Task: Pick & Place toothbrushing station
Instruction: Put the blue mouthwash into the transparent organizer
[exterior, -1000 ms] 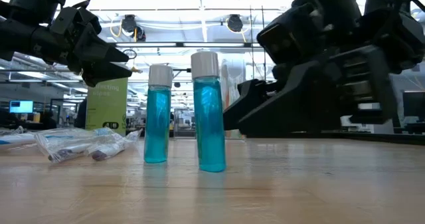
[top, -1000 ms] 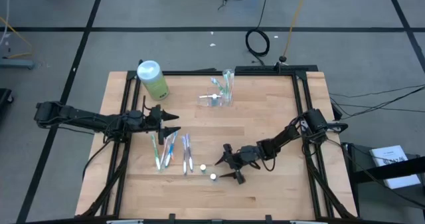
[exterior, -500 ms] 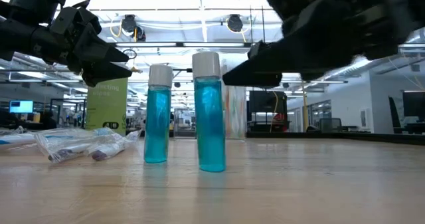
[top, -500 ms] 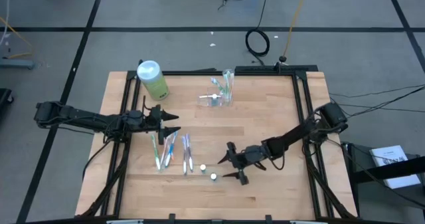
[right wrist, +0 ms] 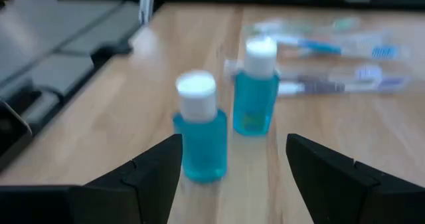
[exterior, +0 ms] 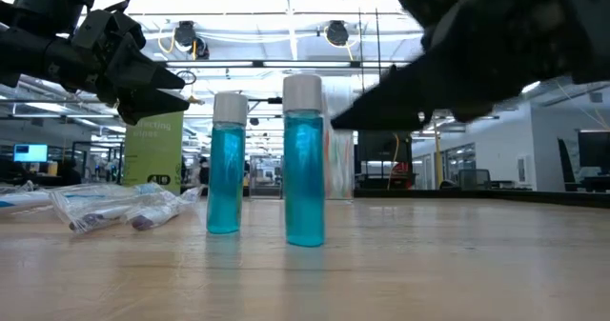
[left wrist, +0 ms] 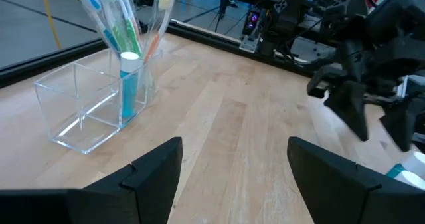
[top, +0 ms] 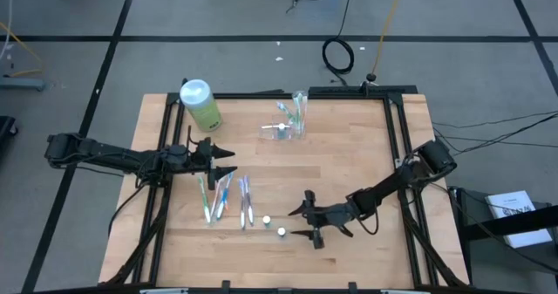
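The toothbrushing station (top: 292, 121) is a clear plastic holder that stands by its flat base at the table's far middle. Several toothbrushes and a small blue bottle stand in it (left wrist: 99, 108). My left gripper (top: 232, 162) hovers open over the table's left half, pointing at the station from a distance (left wrist: 234, 144). My right gripper (top: 302, 222) is open near the front edge. It stands just right of two small blue white-capped bottles (top: 266, 219) (top: 282, 232), which show ahead of its fingers (right wrist: 199, 137) (right wrist: 255, 94).
A light-green bottle with a white cap (top: 200, 104) stands at the far left corner. Several wrapped toothbrushes (top: 223, 198) lie left of the blue bottles. Bare wood stretches between the station and my right gripper (top: 349, 154).
My right arm has swung toward the table's near edge. Its gripper has risen a little, rolled, and shifted slightly right and nearer. It has stayed open beside the two blue bottles. The nearer bottle, which leaned left, now stands straight; the other has not moved.
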